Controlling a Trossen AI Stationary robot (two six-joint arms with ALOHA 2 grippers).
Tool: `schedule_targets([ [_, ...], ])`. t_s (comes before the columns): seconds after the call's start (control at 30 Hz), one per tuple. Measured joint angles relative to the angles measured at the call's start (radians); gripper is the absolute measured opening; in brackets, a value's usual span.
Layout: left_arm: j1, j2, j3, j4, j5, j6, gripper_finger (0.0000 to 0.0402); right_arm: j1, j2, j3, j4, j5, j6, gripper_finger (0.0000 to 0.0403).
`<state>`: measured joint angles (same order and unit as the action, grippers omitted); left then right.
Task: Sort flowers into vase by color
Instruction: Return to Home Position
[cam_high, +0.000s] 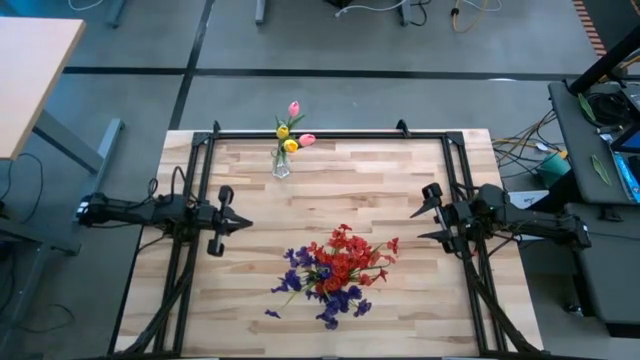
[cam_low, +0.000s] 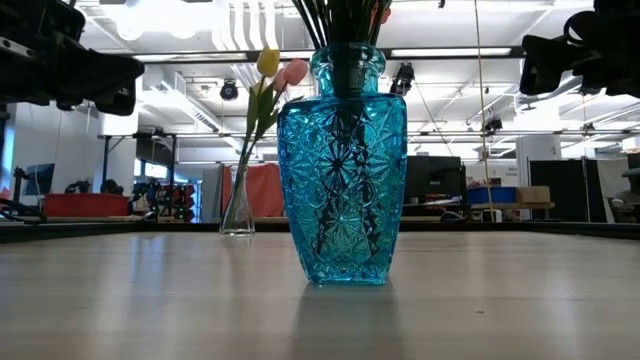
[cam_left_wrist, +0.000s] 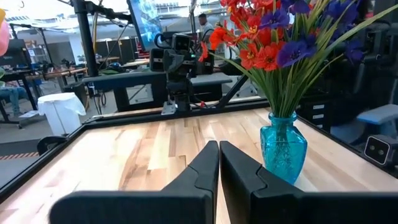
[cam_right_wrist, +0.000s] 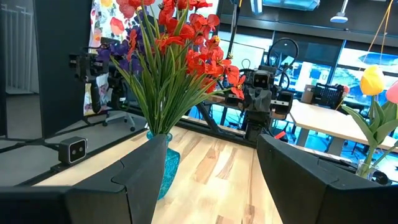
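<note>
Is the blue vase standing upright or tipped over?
Upright. The blue vase stands on its base on the table, stems rising from its neck.

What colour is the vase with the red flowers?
The vase is turquoise blue; low view shows it best.

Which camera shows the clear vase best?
Low view: the clear vase stands whole, side-on, beyond the blue vase. High view sees it from above, under its tulips. Right wrist shows mainly tulips; left wrist misses it.
</note>
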<state>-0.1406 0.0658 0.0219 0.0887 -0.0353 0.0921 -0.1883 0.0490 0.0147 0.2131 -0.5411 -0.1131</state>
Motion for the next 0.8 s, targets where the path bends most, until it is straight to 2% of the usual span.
schedule_targets([
  [0.8, 0.0, 0.046, 0.0, 0.0, 0.0, 0.0, 0.0, 0.0, 0.0, 0.0, 0.0, 0.0, 0.0, 0.0244],
])
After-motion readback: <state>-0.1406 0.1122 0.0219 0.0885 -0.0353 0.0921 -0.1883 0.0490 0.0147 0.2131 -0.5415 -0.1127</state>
